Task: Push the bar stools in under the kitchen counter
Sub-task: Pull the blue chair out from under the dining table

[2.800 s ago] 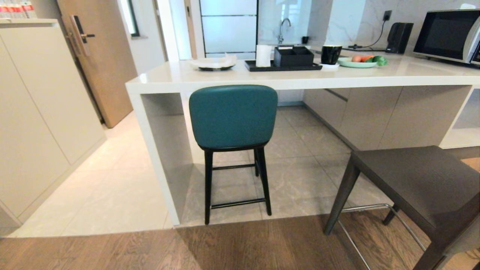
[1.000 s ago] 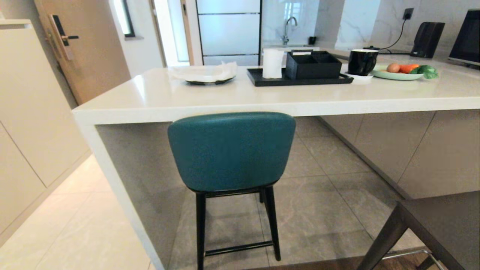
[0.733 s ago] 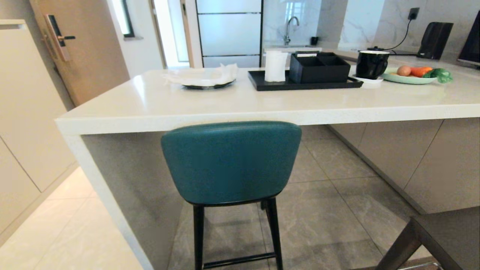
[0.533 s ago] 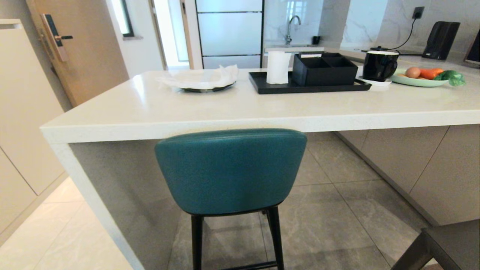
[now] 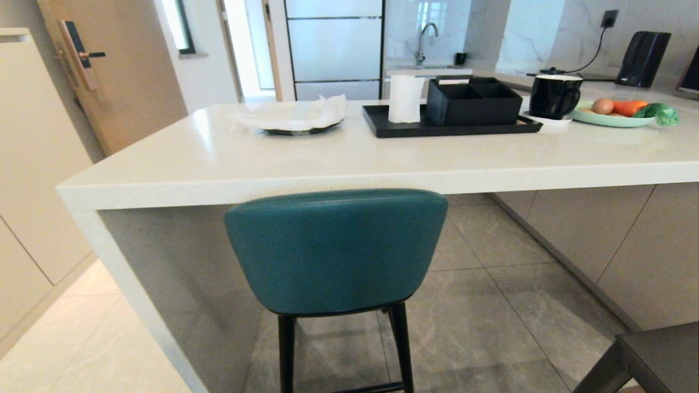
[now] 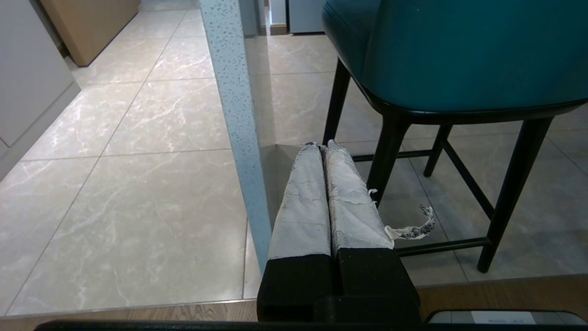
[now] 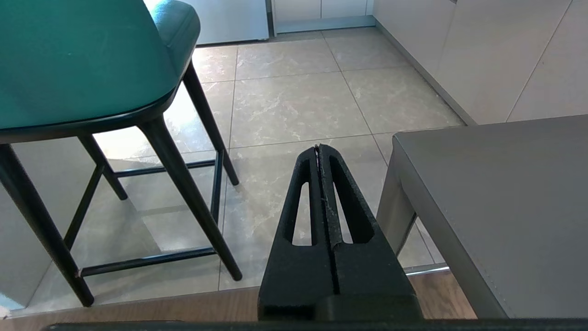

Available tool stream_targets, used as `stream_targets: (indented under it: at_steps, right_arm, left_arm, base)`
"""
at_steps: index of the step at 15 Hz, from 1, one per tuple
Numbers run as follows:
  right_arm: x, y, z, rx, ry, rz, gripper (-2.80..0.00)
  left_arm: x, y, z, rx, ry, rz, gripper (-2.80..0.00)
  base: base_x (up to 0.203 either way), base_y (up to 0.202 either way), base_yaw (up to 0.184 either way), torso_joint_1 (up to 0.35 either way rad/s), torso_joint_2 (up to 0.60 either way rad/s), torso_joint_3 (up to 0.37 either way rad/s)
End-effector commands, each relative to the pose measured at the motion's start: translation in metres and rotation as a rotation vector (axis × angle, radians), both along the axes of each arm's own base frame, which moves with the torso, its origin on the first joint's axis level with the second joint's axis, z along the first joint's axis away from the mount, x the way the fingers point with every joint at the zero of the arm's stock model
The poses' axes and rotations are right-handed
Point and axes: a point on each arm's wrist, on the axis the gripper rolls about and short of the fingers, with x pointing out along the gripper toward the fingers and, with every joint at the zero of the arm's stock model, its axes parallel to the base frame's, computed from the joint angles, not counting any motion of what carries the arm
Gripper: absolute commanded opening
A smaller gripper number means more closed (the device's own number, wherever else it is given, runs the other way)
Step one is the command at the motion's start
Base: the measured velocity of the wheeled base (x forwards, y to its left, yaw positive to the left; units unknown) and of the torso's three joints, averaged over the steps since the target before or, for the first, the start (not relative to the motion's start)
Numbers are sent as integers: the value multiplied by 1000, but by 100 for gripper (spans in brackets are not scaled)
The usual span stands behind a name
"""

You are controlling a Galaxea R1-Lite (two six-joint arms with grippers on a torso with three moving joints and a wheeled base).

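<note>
The teal bar stool [image 5: 336,251] stands right in front of me with its curved back just below the edge of the white kitchen counter [image 5: 218,164]; its thin black legs [image 6: 386,151] rest on the tiles. A corner of the dark grey stool [image 5: 650,355] shows low at the right, out from the counter, and its flat seat [image 7: 500,184] fills the right of the right wrist view. My left gripper [image 6: 321,146] is shut and empty, low beside the counter's side panel [image 6: 234,119]. Between the two stools my right gripper [image 7: 318,147] hangs low, shut and empty. Neither arm shows in the head view.
On the counter stand a plate with a white cloth [image 5: 289,115], a black tray [image 5: 453,126] with a paper roll and a black box, a black mug [image 5: 554,95] and a green plate of vegetables [image 5: 622,112]. Cabinets [image 5: 33,164] and a wooden door [image 5: 125,71] stand left.
The whole view has shifted: the camera has come closer to the counter and the teal stool, which now look larger. The grey stool has slid almost out at the lower right.
</note>
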Motion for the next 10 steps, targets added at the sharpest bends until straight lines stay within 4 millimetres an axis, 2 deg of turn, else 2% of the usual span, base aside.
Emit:
stream_targets:
  at_steps: [1,10]
  right_arm:
    - [0,0,0,0,-1,-1,-280]
    - [0,0,0,-2,1,-1,-280]
  left_arm:
    - [0,0,0,-1,1,0,-280]
    - [0,0,0,-4,-1,9,-280]
  base:
    - [0,0,0,0,0,0]
    - [0,0,0,0,0,0]
